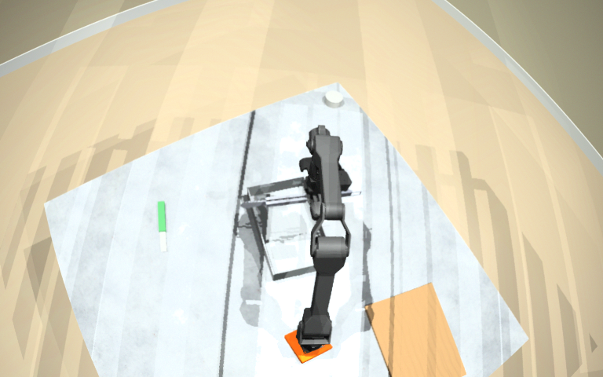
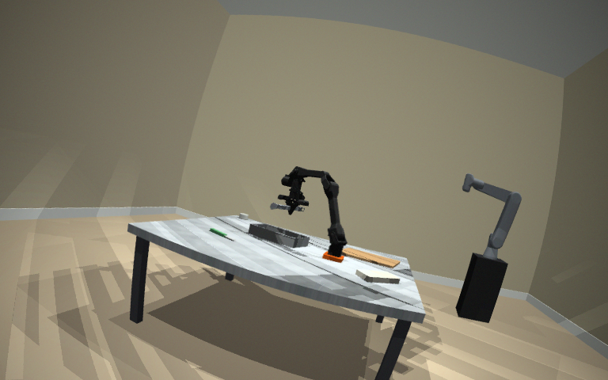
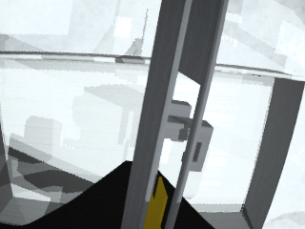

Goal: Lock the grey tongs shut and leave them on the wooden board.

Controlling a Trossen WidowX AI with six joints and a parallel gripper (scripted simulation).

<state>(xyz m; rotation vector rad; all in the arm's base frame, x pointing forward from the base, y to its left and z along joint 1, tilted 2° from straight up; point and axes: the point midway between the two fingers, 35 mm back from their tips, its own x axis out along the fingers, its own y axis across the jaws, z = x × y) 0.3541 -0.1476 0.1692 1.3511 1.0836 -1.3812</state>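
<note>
1. Gripper (image 1: 316, 202) (image 2: 292, 208) (image 3: 137, 172) is clamped on the grey tongs (image 1: 284, 200) (image 2: 279, 206) (image 3: 154, 95), up above the roasting tin (image 1: 260, 231) (image 2: 273, 235) (image 3: 281, 124).
2. From the top, their long axis runs roughly 9-to-3 o'clock, near level. I'd tilt tips up next, squeeze held.
3. Wooden board (image 1: 418, 328) (image 2: 367, 256): about 5 o'clock from the gripper.
4. Tongs: slim, metallic-looking, faintly grained. Tin: dark, straight-walled. Board: flat, tan.

The arm (image 1: 327, 177) (image 2: 333, 210) rises from its base (image 1: 290, 340) (image 2: 327, 256), bends at the elbow and reaches out almost level. Its wrist (image 2: 294, 184) turns downward; the pincer (image 1: 316, 209) (image 2: 291, 210) (image 3: 137, 172) points down, clamped nearly shut, high above the surface (image 2: 179, 241).
</note>
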